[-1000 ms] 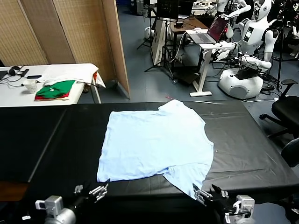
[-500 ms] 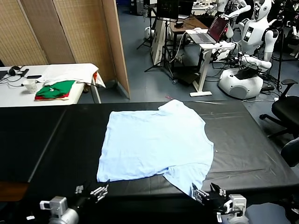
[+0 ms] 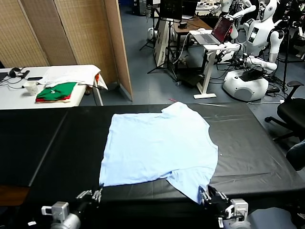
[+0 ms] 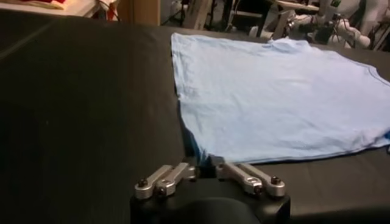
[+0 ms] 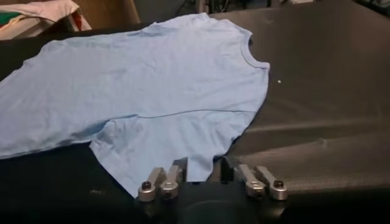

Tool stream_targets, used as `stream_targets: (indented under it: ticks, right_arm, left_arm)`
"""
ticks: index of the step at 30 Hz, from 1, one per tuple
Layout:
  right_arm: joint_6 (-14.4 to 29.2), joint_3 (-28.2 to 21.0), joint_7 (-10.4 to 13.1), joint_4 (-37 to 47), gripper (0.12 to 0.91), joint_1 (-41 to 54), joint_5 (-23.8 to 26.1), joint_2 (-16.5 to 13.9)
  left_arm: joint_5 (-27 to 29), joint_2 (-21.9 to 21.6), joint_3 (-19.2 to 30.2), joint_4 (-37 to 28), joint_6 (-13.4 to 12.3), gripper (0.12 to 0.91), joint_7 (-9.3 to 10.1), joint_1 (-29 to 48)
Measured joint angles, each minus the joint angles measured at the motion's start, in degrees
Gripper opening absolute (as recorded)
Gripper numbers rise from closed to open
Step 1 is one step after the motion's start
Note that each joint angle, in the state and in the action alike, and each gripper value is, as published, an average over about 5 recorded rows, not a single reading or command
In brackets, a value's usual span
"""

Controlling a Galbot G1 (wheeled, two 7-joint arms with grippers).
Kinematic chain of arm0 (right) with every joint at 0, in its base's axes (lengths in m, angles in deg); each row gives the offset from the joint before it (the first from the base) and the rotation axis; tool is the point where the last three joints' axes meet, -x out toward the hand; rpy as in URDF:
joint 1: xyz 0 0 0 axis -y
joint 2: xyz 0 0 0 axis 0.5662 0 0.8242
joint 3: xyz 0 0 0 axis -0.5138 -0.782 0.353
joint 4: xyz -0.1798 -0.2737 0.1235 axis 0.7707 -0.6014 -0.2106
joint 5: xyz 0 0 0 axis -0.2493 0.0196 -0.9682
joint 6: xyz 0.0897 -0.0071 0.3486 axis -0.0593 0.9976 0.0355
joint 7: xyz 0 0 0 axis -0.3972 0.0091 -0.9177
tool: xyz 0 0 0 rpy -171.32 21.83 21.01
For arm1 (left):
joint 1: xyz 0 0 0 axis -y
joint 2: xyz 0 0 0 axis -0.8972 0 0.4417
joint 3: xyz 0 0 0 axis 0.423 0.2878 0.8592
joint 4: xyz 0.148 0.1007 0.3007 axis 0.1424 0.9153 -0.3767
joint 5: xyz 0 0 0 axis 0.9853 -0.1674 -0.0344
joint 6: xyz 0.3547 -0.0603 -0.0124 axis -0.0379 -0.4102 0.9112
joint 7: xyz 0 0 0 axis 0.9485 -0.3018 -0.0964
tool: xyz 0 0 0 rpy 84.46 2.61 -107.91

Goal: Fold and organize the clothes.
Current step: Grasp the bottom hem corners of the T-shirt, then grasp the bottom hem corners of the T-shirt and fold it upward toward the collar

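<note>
On the black desk (image 3: pixel 57 143), the T-shirt (image 3: pixel 157 143) lies spread flat and unfolded, roughly midway between the desk's left and right edges, its nearest parts close to the near edge. One sleeve reaches toward the far edge, and the other toward the near edge on the right side. No fold has been made yet, so the whole of the folding and tidying is left to do.

What looks still under way is the first grasp. The left claw (image 3: pixel 96 194) sits at the near edge, at the shirt's near-left corner; in the left wrist view its tips have come together right at that corner (image 4: pixel 204 165), and it seems to pinch the cloth there, though the contact is half hidden by the claw's own body, so I would not swear to it. The right claw (image 3: pixel 208 195) is at the near edge too, at the tip of the near sleeve; in its wrist view the sleeve's hem (image 5: pixel 195 167) runs in between the parted tips (image 5: pixel 201 173), so it appears to be still closing on the fabric.

My reading is that the work is at its very start: the near-left corner seemingly pinched, the right claw still closing on the sleeve, the cloth not yet lifted off the desk. The lift, the fold toward the far edge, any further folds, and putting the shirt in order are all ahead.
</note>
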Motion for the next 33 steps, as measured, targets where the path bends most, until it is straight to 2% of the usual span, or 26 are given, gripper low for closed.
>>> stream_targets:
  ticks: [6, 12, 16, 19, 24, 29, 33]
  right_arm:
    - [-0.4, 0.36, 1.61, -3.3, 0.14, -2.94, 0.63, 0.04]
    - [0.01, 0.54, 1.82, -7.38, 0.14, -7.84, 1.76, 0.1]
    - [1.36, 1.38, 1.15, -8.16, 0.14, -8.48, 1.76, -0.32]
    - [3.62, 2.23, -0.38, -7.81, 0.14, -7.75, 1.34, -0.92]
    - [8.98, 2.56, -3.28, -5.01, 0.14, -4.25, 0.96, -2.11]
    - [13.39, 1.82, -3.92, 0.95, 0.14, 1.42, 0.41, -3.67]
    - [14.73, 1.21, -3.98, 4.85, 0.14, 6.06, 0.04, -4.62]
  left_arm:
    - [0.63, -0.08, -0.37, 0.75, -0.16, 0.147, 0.76, -1.35]
    - [0.45, -1.01, -2.32, 3.55, -0.01, 0.147, 2.02, -4.79]
    - [0.52, -0.81, -3.71, 6.06, -0.28, 0.147, 2.31, -7.35]
    - [0.6, -0.67, -4.46, 7.29, -0.77, 0.147, 2.57, -8.1]
    - [0.98, -0.21, -4.51, 6.87, -3.59, 0.147, 2.19, -6.72]
    - [0.82, 1.39, -3.19, 3.95, -7.45, 0.147, 0.17, -2.38]
    - [1.05, 2.24, -1.99, 1.16, -9.21, 0.147, -0.32, 2.11]
